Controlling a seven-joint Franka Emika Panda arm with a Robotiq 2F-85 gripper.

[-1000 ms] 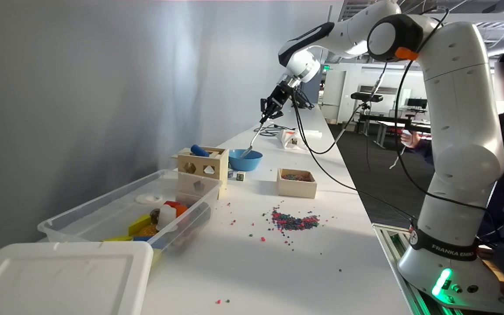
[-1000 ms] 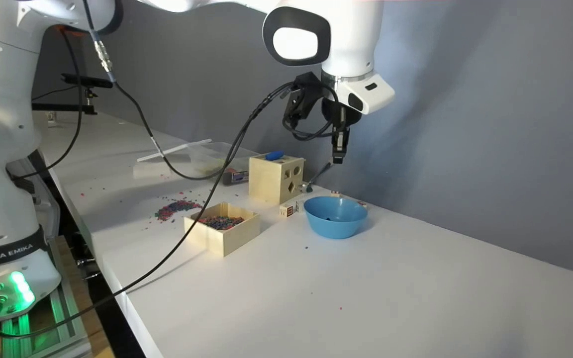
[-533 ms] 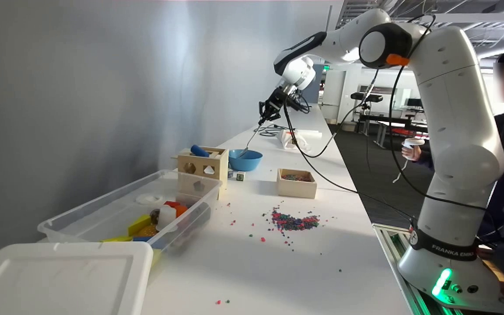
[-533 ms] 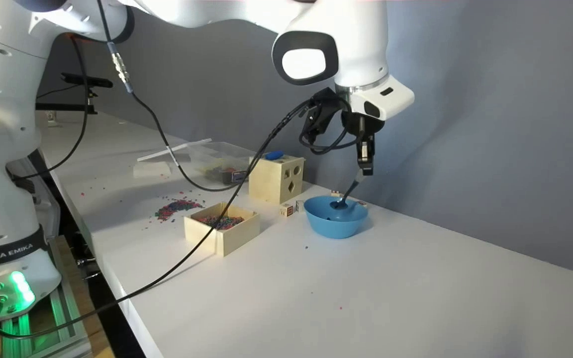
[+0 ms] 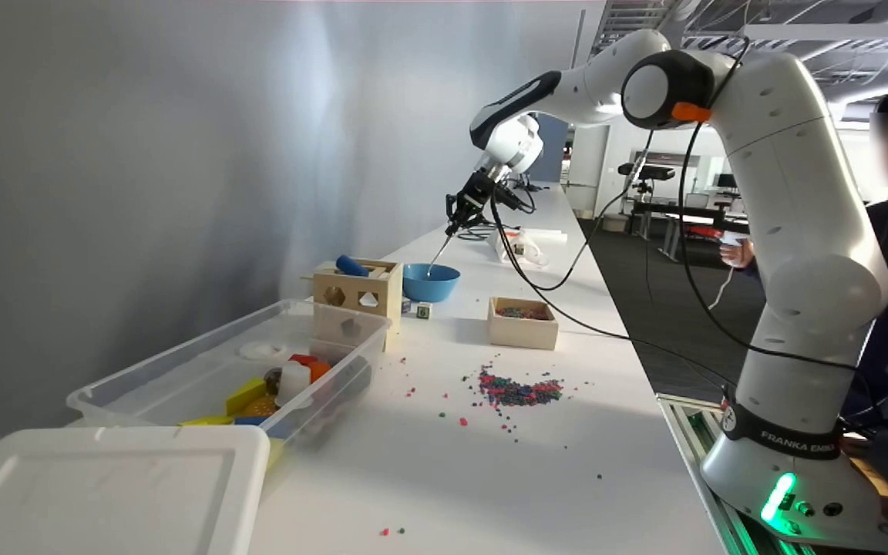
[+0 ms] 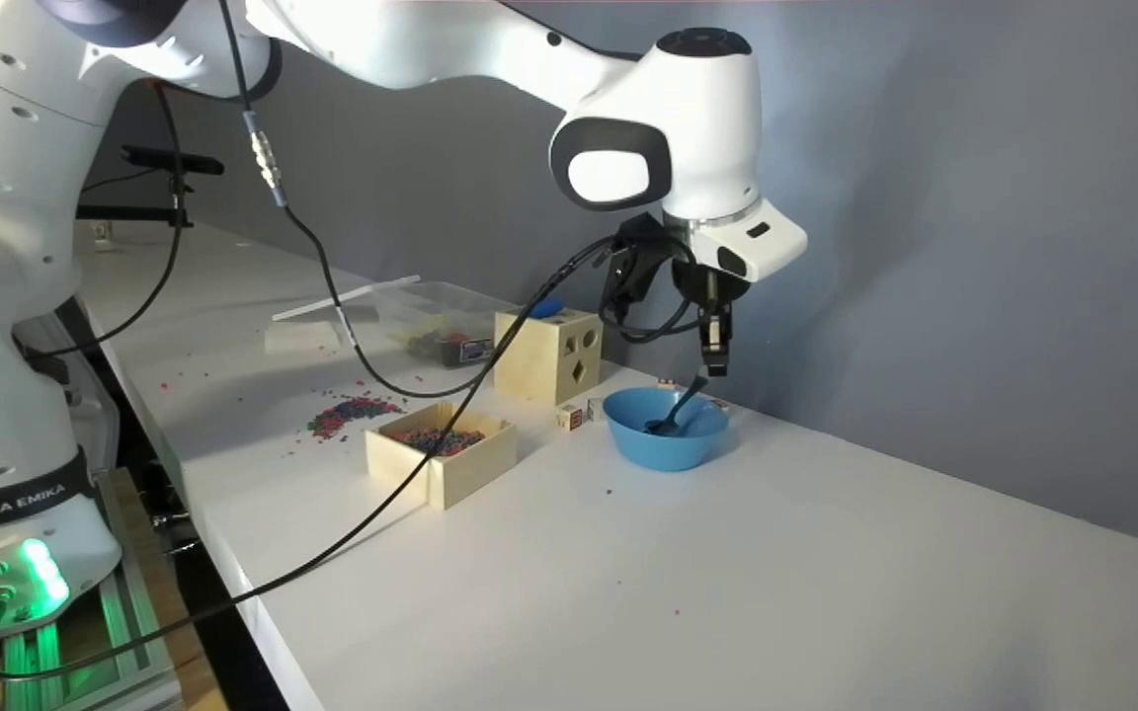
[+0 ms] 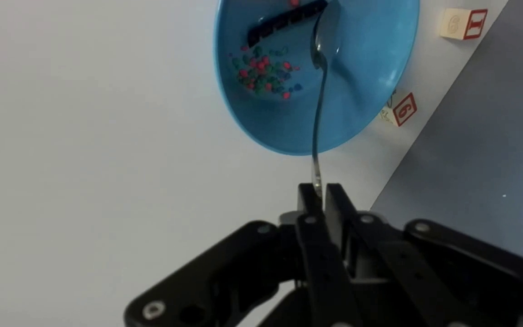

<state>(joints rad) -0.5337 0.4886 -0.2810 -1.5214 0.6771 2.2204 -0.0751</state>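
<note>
A metal spoon (image 7: 319,95) leans with its head inside a blue bowl (image 7: 284,134); its handle reaches up past the rim. My gripper (image 7: 321,187) is around the handle's end, barely open: the handle lies along the left finger (image 7: 307,195), and a thin gap separates it from the right one. In both exterior views the gripper (image 6: 716,367) hangs just above the bowl (image 6: 663,454), on the wall side, with the spoon (image 6: 685,401) slanting down from it. Red, green and blue beads (image 7: 261,72) and a dark notched strip (image 7: 286,22) show inside the bowl.
Letter blocks (image 7: 463,23) sit between bowl and wall. A wooden shape box (image 6: 534,360) stands beside the bowl; a wooden tray (image 5: 523,335) of beads is nearby. Spilled beads (image 5: 521,391) and a clear bin (image 5: 182,408) are on the table. A black cable (image 6: 371,474) hangs across.
The arm has come down toward the table. The spoon's head has dropped from above the bowl into it, and the bowl has shifted very slightly.
</note>
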